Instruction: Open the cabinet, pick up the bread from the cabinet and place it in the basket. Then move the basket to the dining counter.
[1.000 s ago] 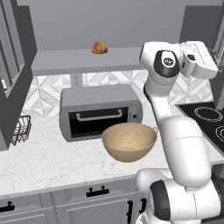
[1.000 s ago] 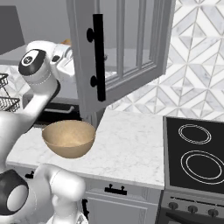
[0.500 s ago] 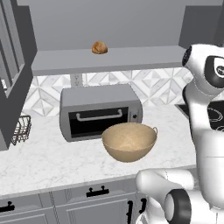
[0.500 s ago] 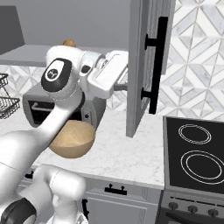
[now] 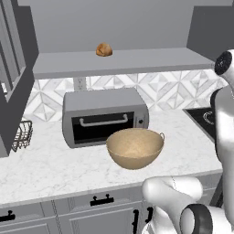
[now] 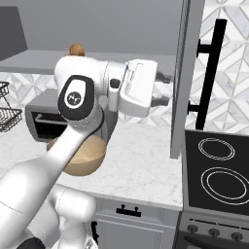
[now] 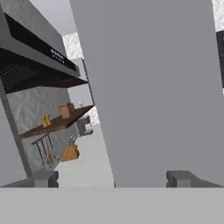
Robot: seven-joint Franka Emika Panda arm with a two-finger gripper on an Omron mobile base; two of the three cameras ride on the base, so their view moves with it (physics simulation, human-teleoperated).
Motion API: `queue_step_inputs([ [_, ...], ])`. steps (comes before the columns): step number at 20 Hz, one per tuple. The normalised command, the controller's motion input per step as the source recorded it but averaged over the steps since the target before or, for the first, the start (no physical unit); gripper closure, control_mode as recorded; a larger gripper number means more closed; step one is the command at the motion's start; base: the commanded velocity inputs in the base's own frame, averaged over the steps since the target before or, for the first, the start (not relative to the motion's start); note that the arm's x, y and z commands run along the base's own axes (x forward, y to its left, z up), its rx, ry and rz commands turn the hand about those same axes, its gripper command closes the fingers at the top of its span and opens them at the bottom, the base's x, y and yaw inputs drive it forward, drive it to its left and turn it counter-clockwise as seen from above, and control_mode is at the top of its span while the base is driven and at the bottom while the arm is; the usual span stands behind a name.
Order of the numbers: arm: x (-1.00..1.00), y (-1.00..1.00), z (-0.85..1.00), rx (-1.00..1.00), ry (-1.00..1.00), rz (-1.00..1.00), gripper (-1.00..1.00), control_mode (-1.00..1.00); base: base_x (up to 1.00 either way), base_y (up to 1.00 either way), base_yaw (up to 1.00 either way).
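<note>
In the right base view the arm hides part of the basket (image 5: 135, 147) and toaster oven (image 5: 105, 117). The marble counter (image 5: 50, 167) runs under the open cabinet (image 6: 183, 78). The small golden-brown bread (image 5: 104, 50) sits on its grey shelf (image 5: 123, 61). The claw (image 6: 164, 89), jaws spread and empty, is beside the door's inner face
</note>
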Motion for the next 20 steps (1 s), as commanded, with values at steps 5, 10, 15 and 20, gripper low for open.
queue_step_inputs([
  [5,-0.40,1.00,-0.02,-0.13,0.06,0.28,-1.00,-1.00,0.00,0.00,0.00],
  [10,-0.06,1.00,0.00,-0.01,0.18,0.43,-1.00,-1.00,0.00,0.00,0.00],
  [15,0.12,0.98,0.00,0.07,0.23,0.55,-1.00,-1.00,0.00,0.00,0.00],
  [20,0.53,0.90,0.01,0.15,0.28,0.53,-1.00,-1.00,0.00,0.00,0.00],
])
